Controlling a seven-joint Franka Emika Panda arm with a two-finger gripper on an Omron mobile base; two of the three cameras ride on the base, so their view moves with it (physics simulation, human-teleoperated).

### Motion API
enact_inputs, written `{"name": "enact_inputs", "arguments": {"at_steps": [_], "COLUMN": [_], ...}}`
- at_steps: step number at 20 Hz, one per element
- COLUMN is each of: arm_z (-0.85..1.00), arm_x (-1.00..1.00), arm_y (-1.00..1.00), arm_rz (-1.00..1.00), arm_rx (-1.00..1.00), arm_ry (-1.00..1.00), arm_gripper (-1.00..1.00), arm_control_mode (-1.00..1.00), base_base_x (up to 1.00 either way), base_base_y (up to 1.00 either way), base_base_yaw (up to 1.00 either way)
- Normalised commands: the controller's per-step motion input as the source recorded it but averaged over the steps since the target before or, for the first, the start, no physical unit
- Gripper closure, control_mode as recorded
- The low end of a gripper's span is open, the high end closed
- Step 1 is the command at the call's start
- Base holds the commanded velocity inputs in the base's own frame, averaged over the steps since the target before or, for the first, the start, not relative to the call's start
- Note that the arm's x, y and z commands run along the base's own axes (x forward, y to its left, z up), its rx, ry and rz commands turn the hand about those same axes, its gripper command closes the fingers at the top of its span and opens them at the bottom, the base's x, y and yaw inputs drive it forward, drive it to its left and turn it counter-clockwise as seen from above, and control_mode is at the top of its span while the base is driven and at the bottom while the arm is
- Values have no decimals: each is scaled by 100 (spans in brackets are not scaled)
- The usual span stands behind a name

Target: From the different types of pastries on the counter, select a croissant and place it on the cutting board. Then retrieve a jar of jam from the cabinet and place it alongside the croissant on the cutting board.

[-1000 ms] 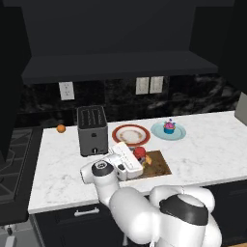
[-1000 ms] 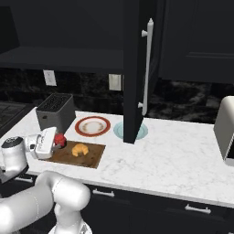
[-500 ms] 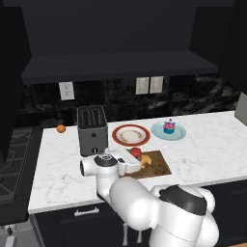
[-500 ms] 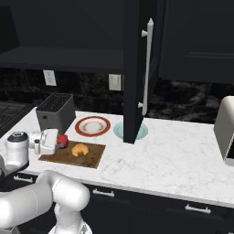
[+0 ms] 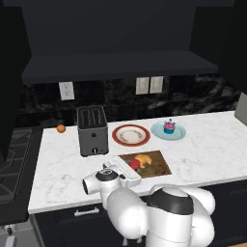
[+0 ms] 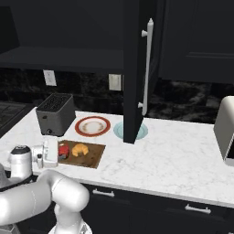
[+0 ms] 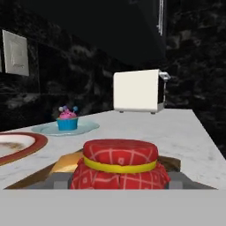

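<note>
The jar of jam (image 5: 134, 164) has a red checked cloth top with a yellow band. My gripper (image 5: 131, 168) is shut on it at the left end of the cutting board (image 5: 160, 167). In the hand view the jar of jam (image 7: 120, 165) sits between my fingers (image 7: 177, 179), low over the cutting board (image 7: 171, 162); whether it touches I cannot tell. The croissant (image 5: 143, 158) lies on the board just right of the jar, also seen as croissant (image 6: 80, 149) beside the jar (image 6: 63, 151) and gripper (image 6: 59, 152). The counter (image 5: 212, 144) is white marble.
Behind the board stand a dark toaster (image 5: 92, 129), a red-rimmed plate (image 5: 130, 134) and a cupcake (image 5: 169, 127) on a blue plate. An orange fruit (image 5: 61, 128) lies far left. The open cabinet door (image 6: 135, 68) hangs over the counter; a white toaster (image 6: 226, 129) stands right.
The arm has swung down and toward the counter's front edge. The jar has come lower with it, onto the board's left end beside the croissant. The grip is unchanged.
</note>
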Motion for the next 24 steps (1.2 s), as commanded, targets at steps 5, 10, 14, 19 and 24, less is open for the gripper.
{"name": "enact_inputs", "arguments": {"at_steps": [5,10,14,19,24], "arm_z": [20,2,-15,-46,-27], "arm_x": [95,42,-42,-33,16], "arm_y": [0,10,42,43,14], "arm_rz": [0,1,0,0,0], "arm_rx": [0,0,0,0,-3], "arm_ry": [28,13,0,0,0], "arm_gripper": [100,100,100,100,-100], "arm_control_mode": [-100,-100,-100,-100,-100], "base_base_x": [0,0,0,0,0], "base_base_y": [0,0,0,0,0], "base_base_yaw": [0,0,0,0,0]}}
